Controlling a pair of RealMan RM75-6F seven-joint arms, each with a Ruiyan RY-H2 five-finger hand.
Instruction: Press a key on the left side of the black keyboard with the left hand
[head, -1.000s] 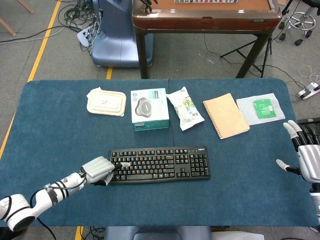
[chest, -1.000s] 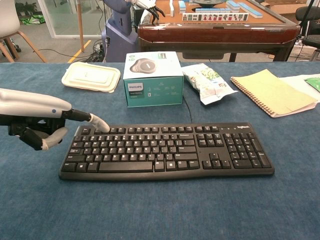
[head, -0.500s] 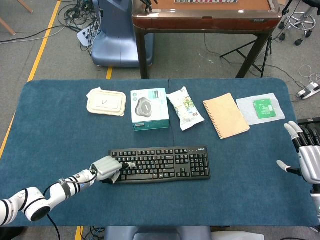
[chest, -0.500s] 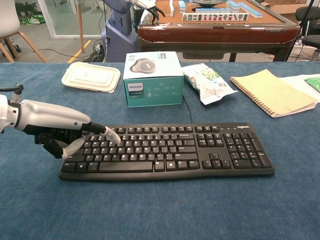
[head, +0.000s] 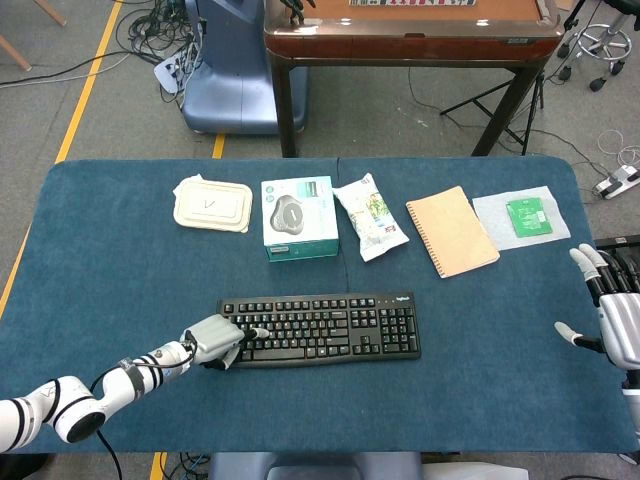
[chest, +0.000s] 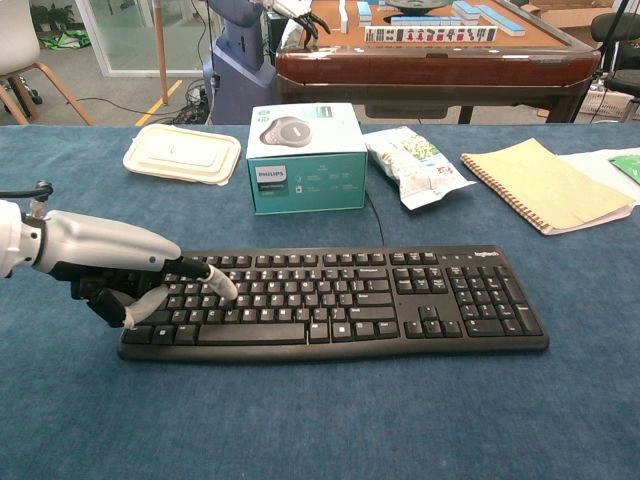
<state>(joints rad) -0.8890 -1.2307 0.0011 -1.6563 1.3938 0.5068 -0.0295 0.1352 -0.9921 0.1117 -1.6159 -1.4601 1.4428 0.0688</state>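
The black keyboard (head: 330, 327) lies near the table's front, in the middle; the chest view shows it too (chest: 350, 300). My left hand (head: 213, 342) hangs over its left end, one finger stretched out and the others curled under. In the chest view the left hand (chest: 120, 275) has its extended fingertip (chest: 228, 290) down on a key in the left part of the upper letter rows. My right hand (head: 612, 315) hovers at the table's right edge, fingers spread and holding nothing.
Along the back stand a white lidded container (head: 212, 204), a teal Philips box (head: 298, 216), a snack bag (head: 370, 215), a tan notebook (head: 451, 231) and a green card on a white sheet (head: 524, 216). A wooden table (head: 410, 30) stands behind.
My left hand has slid right over the keyboard's left end and dropped lower. Its fingertip has gone from the top row down onto a letter-row key. The right hand has barely moved.
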